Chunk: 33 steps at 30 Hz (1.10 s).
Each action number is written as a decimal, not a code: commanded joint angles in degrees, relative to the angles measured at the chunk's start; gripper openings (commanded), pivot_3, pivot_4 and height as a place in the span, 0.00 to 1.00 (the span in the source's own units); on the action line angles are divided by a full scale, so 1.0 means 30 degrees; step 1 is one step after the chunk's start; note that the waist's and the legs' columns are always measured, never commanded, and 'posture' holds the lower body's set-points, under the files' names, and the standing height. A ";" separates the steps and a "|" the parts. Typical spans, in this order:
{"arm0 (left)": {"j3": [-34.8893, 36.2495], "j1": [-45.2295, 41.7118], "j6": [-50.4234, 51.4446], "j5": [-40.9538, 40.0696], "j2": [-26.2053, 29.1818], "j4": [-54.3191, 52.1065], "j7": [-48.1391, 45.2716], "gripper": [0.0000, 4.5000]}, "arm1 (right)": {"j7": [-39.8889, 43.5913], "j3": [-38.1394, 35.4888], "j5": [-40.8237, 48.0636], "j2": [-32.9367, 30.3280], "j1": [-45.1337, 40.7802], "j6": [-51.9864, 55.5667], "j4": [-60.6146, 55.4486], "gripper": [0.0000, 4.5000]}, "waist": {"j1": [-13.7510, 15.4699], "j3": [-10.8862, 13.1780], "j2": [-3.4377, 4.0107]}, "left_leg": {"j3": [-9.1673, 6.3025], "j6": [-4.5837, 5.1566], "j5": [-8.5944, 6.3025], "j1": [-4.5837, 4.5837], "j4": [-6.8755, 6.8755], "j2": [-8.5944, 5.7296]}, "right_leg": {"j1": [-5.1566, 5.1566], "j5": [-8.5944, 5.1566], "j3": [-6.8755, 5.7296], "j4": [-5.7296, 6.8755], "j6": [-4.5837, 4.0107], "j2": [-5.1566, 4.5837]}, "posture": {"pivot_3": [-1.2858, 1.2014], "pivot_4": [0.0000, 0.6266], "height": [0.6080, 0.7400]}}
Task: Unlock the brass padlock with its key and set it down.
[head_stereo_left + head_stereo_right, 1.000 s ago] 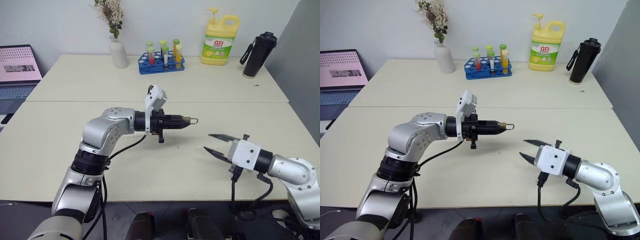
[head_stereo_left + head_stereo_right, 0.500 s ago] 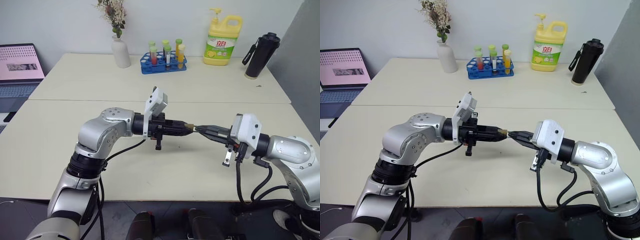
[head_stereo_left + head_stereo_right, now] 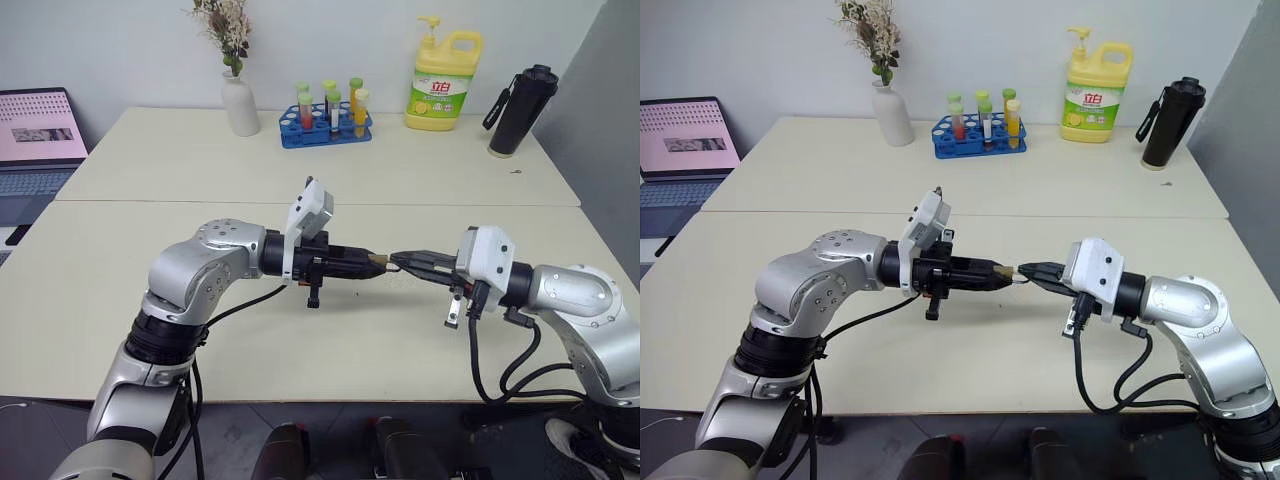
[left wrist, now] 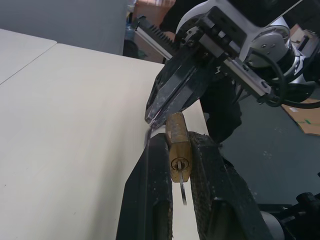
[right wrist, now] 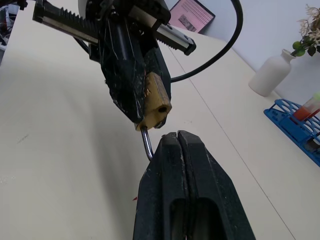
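My left gripper (image 4: 180, 165) is clamping the brass padlock (image 4: 178, 147) between its fingers, with the key (image 4: 183, 190) hanging from the keyhole. My right gripper (image 5: 176, 142) (fingers pressed together) is empty beside the silvery shackle (image 5: 146, 143) just beyond the left fingertips, above the table (image 3: 330, 340).

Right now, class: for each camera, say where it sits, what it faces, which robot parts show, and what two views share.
Left eye, right eye: on the head, facing forward-down over the table; both arms.
Left wrist: along the left gripper, shut on the brass padlock, key in it.
Right wrist: along the right gripper, shut empty beside the shackle.
Shared: both wrist views show the padlock and the opposite gripper.
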 commanded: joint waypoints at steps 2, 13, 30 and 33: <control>0.0501 -0.0027 -0.0009 -0.0705 0.0427 -0.0801 -0.0369 0.04 | 0.1118 0.0263 0.0108 -0.0433 -0.0358 -0.1094 0.0326 0.00 | -0.0002 0.0000 0.0000 | -0.0002 0.0000 0.0000 0.0001 0.0000 0.0003 | 0.0000 0.0000 -0.0001 0.0000 -0.0001 0.0001 | 0.52 0.24 1.00; 0.0491 0.0045 0.0020 -0.0978 0.0484 -0.0707 -0.0220 0.04 | 0.2224 0.0889 0.0412 -0.0631 -0.1531 -0.0495 0.0734 0.00 | 0.0001 0.0000 0.0000 | -0.0002 0.0000 0.0000 0.0001 -0.0002 0.0002 | -0.0001 0.0000 -0.0001 -0.0002 0.0000 0.0001 | 0.52 0.24 1.00; -0.0043 0.2656 0.2124 0.0454 -0.1397 0.2033 0.4531 0.04 | 0.0675 -0.0215 0.0380 -0.2115 0.3983 0.1745 -0.1644 0.43 | -0.0016 0.0000 -0.0010 | -0.0012 0.0000 0.0000 0.0009 -0.0002 0.0005 | 0.0003 -0.0004 -0.0002 0.0006 0.0009 -0.0006 | 0.52 0.24 1.00; -0.0320 0.2850 0.2072 0.0944 -0.2062 0.2605 0.5082 0.04 | 0.0277 0.0063 0.0349 -0.2024 0.4012 0.2231 -0.1750 0.69 | 0.0013 0.0000 -0.0010 | -0.0017 0.0000 0.0000 0.0006 0.0004 0.0000 | 0.0003 -0.0004 -0.0006 0.0011 0.0009 -0.0006 | 0.52 0.24 1.00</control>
